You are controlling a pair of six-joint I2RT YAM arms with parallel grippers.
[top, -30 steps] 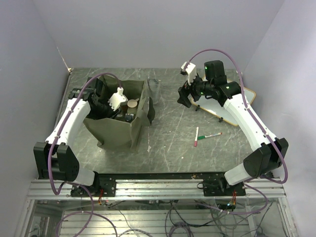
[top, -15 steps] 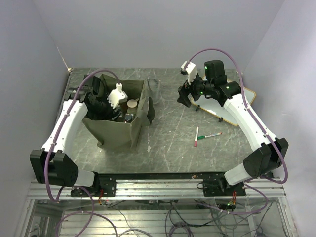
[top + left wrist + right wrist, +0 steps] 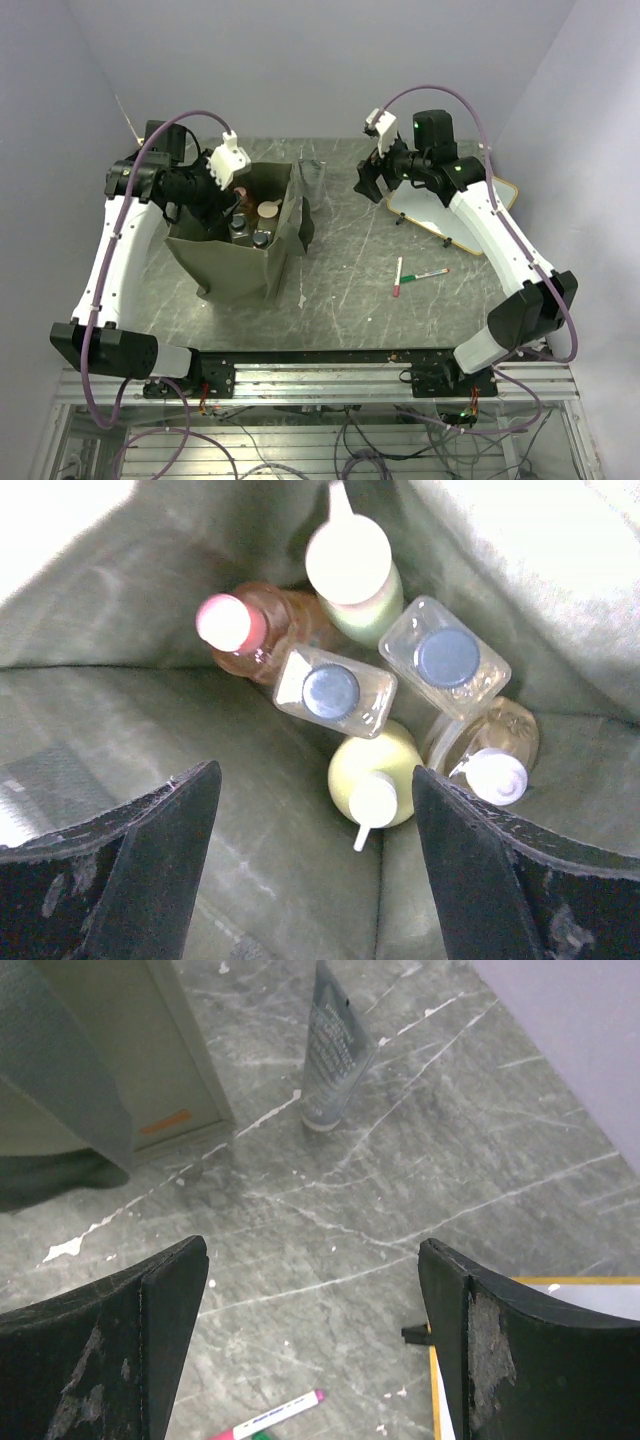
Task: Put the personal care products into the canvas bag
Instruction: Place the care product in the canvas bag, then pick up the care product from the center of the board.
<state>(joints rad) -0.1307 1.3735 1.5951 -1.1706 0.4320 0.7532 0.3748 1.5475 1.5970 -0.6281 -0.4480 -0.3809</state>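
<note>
The olive canvas bag stands open at the left of the table. The left wrist view looks down into it: an orange bottle, a pale green bottle with a white cap, two clear bottles with dark caps, a yellow pump bottle and an amber bottle stand on its floor. My left gripper is open and empty above the bag's mouth. A grey tube rests on the table beside the bag's far right corner. My right gripper is open and empty above the table, right of the tube.
A red marker and a green marker lie at mid-table; the red one shows in the right wrist view. A wooden-framed whiteboard lies under the right arm. The bag's strap hangs down its right side.
My left gripper has lifted up and back out of the bag, and the left arm has swung up. My right gripper has risen slightly.
</note>
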